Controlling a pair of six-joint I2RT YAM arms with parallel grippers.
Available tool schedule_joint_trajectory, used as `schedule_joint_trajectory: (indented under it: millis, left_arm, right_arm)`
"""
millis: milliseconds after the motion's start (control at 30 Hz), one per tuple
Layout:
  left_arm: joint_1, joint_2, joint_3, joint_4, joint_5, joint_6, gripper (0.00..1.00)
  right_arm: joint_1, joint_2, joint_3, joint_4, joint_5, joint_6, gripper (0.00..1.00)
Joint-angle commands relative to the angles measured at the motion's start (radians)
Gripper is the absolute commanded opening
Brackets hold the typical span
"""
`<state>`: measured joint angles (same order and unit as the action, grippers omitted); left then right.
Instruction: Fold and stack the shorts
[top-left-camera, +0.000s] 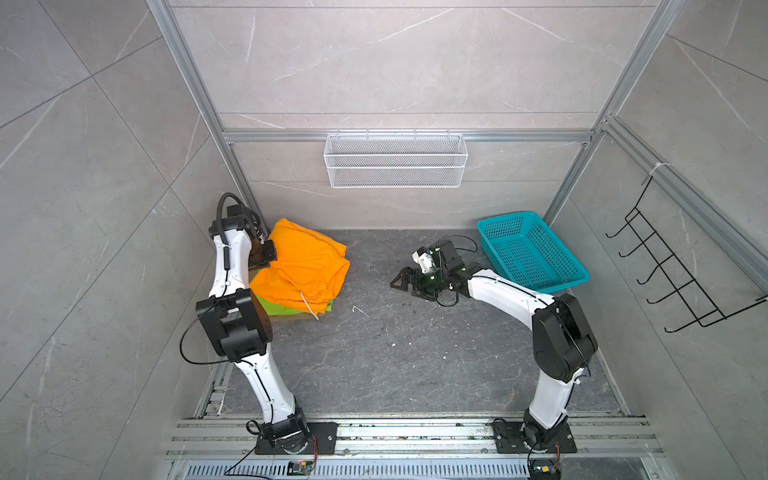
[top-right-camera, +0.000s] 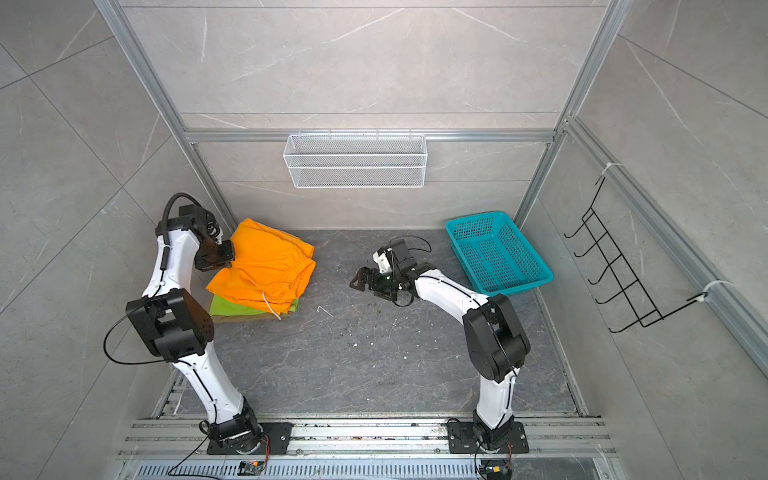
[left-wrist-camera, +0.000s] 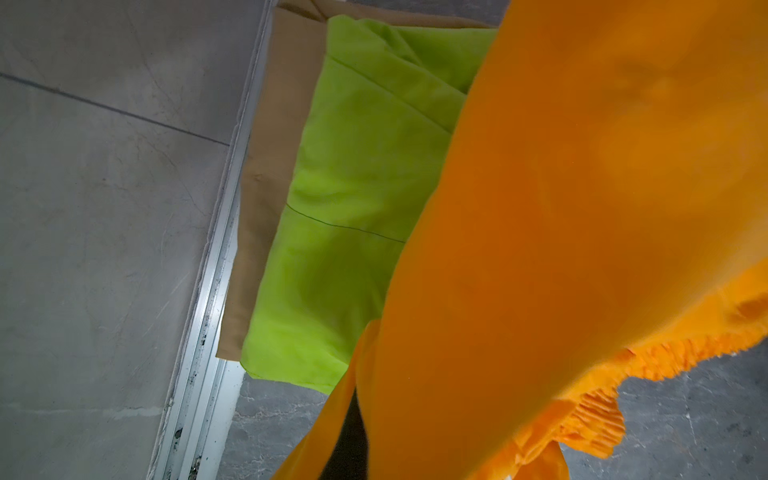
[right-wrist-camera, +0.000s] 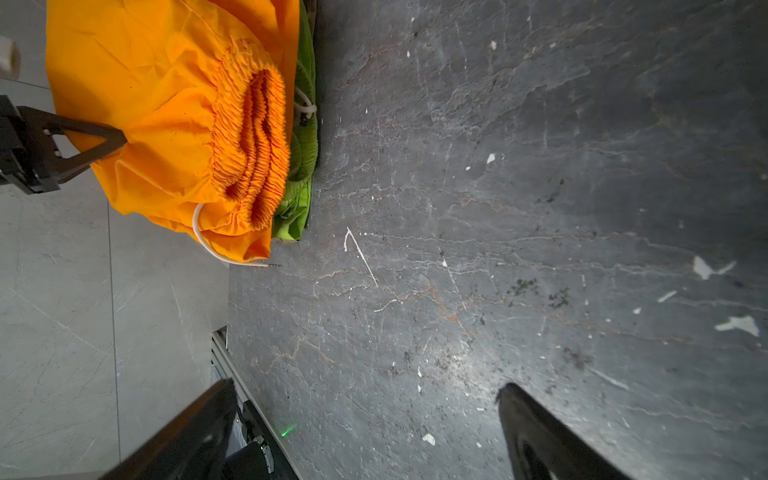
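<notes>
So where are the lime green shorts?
In both top views the lime green shorts lie far left, under the orange shorts, atop the khaki shorts.

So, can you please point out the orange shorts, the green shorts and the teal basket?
orange shorts (top-left-camera: 299, 262): in a top view, middle of the upper fabric.
green shorts (left-wrist-camera: 353, 187): left wrist view, flat middle fabric.
teal basket (top-left-camera: 507, 218): in a top view, far rim.

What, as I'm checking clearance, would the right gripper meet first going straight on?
Likely the bare table top; the right gripper points down at a slant, and the orange shorts are off to one side.
</notes>
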<state>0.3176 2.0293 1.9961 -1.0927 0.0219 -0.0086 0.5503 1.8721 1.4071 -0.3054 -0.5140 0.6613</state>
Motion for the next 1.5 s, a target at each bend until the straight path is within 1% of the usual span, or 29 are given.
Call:
schedule_joint_trajectory:
  millis: [0,67,300,433,467,500,533,567,633,733,800,867,900,1000,1033,1100,1167,1233,1267,1300,1333,1400,1467]
  left_arm:
    - [0.065,0.039,0.024,0.045,0.031,-0.024,0.0]
    - [0.088,0.067,0.018,0.049,0.063,-0.04,0.0]
    - [0.103,0.145,-0.022,0.071,0.079,-0.083,0.0]
    - [0.102,0.146,-0.006,0.059,0.098,-0.11,0.15]
    - [0.103,0.129,-0.013,0.068,0.106,-0.116,0.22]
    - [0.103,0.106,-0.027,0.083,0.12,-0.124,0.45]
    - [0.103,0.084,-0.043,0.1,0.135,-0.133,0.98]
    - [0.103,0.057,-0.061,0.119,0.163,-0.141,1.0]
    - [0.101,0.007,-0.091,0.152,0.228,-0.162,1.0]
    - [0.095,-0.091,-0.178,0.248,0.35,-0.21,1.0]
    - [0.082,-0.182,-0.267,0.347,0.405,-0.244,1.0]
    - [0.05,-0.286,-0.37,0.459,0.406,-0.266,1.0]
    - [0.027,-0.344,-0.43,0.509,0.394,-0.268,1.0]
    - [-0.068,-0.489,-0.576,0.648,0.293,-0.253,1.0]
    - [-0.098,-0.525,-0.622,0.69,0.251,-0.248,1.0]
    - [-0.161,-0.618,-0.743,0.792,0.147,-0.238,1.0]
    - [-0.205,-0.693,-0.87,0.913,0.047,-0.231,1.0]
    - [-0.255,-0.761,-1.012,1.032,-0.08,-0.22,1.0]
    - [-0.284,-0.797,-1.105,1.119,-0.159,-0.212,1.0]
    - [-0.304,-0.827,-1.18,1.188,-0.207,-0.206,1.0]
    - [-0.316,-0.853,-1.251,1.263,-0.249,-0.2,1.0]
    - [-0.321,-0.867,-1.344,1.346,-0.288,-0.168,1.0]
    - [-0.321,-0.844,-1.388,1.348,-0.349,-0.143,1.0]
  right_arm:
    - [0.008,0.027,0.035,-0.055,-0.012,-0.014,1.0]
    - [0.008,0.034,0.038,-0.058,-0.011,-0.015,1.0]
    - [0.01,0.055,0.063,-0.071,0.003,-0.015,1.0]
    - [0.008,0.043,0.109,-0.135,0.045,-0.058,1.0]
    - [0.008,0.034,0.13,-0.168,0.07,-0.08,1.0]
    - [0.005,0.021,0.149,-0.201,0.101,-0.104,1.0]
    - [0.002,0.008,0.166,-0.229,0.125,-0.123,1.0]
    - [-0.005,-0.009,0.185,-0.261,0.151,-0.143,1.0]
    - [-0.023,-0.042,0.211,-0.31,0.197,-0.175,1.0]
    - [-0.062,-0.11,0.218,-0.36,0.287,-0.218,1.0]
    - [-0.09,-0.166,0.201,-0.386,0.398,-0.251,1.0]
    - [-0.116,-0.218,0.174,-0.403,0.532,-0.276,1.0]
    - [-0.132,-0.245,0.148,-0.4,0.617,-0.285,1.0]
    - [-0.18,-0.319,0.043,-0.348,0.817,-0.312,1.0]
    - [-0.195,-0.338,0.005,-0.319,0.863,-0.33,1.0]
    - [-0.219,-0.377,-0.081,-0.251,0.99,-0.37,1.0]
    - [-0.235,-0.402,-0.159,-0.188,1.088,-0.399,1.0]
    - [-0.246,-0.406,-0.216,-0.149,1.167,-0.383,1.0]
    - [-0.251,-0.399,-0.243,-0.133,1.21,-0.36,1.0]
    - [-0.254,-0.393,-0.27,-0.114,1.244,-0.347,1.0]
    - [-0.255,-0.381,-0.303,-0.082,1.272,-0.342,1.0]
    - [-0.257,-0.36,-0.354,-0.037,1.325,-0.327,1.0]
    - [-0.259,-0.351,-0.412,0.018,1.362,-0.318,1.0]
